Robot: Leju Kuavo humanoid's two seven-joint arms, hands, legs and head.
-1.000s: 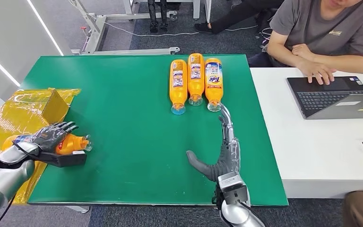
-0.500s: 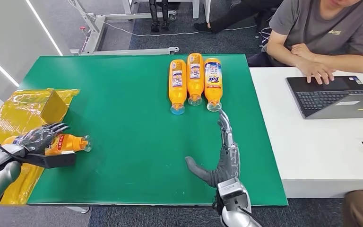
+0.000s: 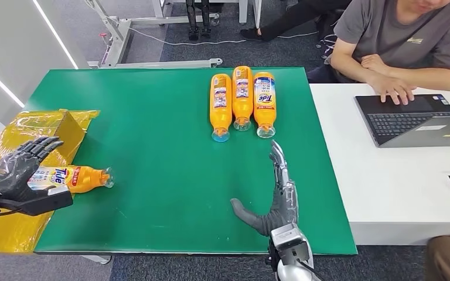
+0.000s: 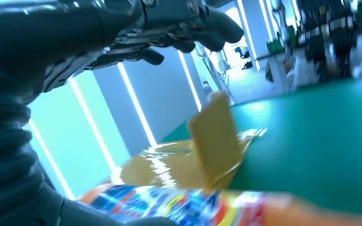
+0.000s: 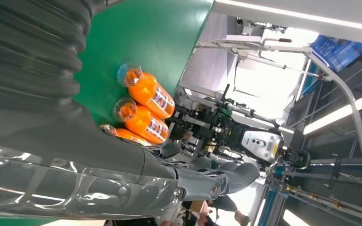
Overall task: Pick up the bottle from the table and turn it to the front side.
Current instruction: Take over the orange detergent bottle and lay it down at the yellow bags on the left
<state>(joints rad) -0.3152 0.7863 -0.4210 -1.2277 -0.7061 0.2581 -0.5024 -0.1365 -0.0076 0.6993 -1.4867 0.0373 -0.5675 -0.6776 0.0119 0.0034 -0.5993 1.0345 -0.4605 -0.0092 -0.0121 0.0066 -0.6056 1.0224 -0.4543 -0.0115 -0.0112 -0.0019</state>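
Head view puts the right hand [image 3: 272, 199] open and well above the green tabletop [image 3: 152, 117], holding nothing. Three orange bottles [image 3: 242, 99] lie at its 12 o'clock, caps toward it, long axes running away. Right wrist view shows those caps close beyond the fingers; left wrist view shows the left hand [image 4: 122, 28] spread above another bottle [image 4: 179, 207].
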